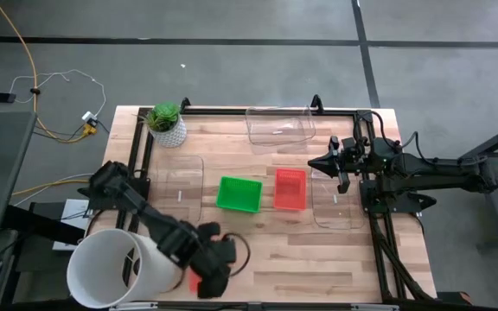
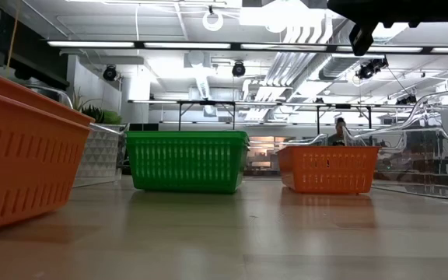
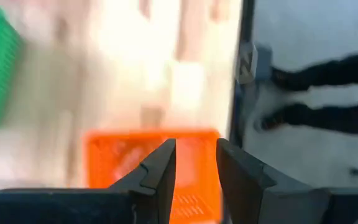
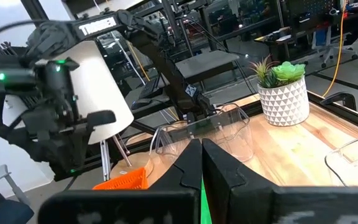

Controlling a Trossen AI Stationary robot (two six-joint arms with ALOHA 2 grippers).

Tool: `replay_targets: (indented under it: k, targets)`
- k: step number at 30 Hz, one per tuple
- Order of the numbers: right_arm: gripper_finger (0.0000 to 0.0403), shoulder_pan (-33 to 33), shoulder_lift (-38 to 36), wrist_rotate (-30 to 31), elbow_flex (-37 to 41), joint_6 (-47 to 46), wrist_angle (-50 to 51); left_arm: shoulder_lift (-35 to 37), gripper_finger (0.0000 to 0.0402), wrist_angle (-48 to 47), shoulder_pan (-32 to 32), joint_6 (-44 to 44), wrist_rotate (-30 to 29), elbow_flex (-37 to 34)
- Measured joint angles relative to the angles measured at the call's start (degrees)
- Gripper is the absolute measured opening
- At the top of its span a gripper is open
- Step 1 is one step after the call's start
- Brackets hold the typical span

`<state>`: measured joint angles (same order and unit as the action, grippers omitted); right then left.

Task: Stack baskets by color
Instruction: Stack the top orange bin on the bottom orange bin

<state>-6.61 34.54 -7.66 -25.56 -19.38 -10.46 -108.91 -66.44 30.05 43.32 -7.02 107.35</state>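
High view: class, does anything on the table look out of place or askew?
One red basket sits alone at the front edge of the table, below the left gripper, far from the other red basket. The green basket lies slightly turned. Nothing looks spilled or damaged.

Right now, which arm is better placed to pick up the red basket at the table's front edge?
Probably left: its gripper hovers over that red basket, fingers parted. The right gripper waits far off.

Printed lettering on a white label on my left arm.
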Motion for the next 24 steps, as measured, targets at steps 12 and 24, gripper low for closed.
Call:
replay_targets:
  k: [12,24]
  targets:
    - [0.0000,0.01,0.00,0.00,0.00,-0.06,-0.51,6.93,0.0007,7.98,-13.21,-22.57,-12.48,0.02]
    - [0.0000,0.00,-0.02,-0.01,0.00,-0.71,-1.73,23.78,0.0001,43.29,-21.80,-30.47,-8.08,-24.60]
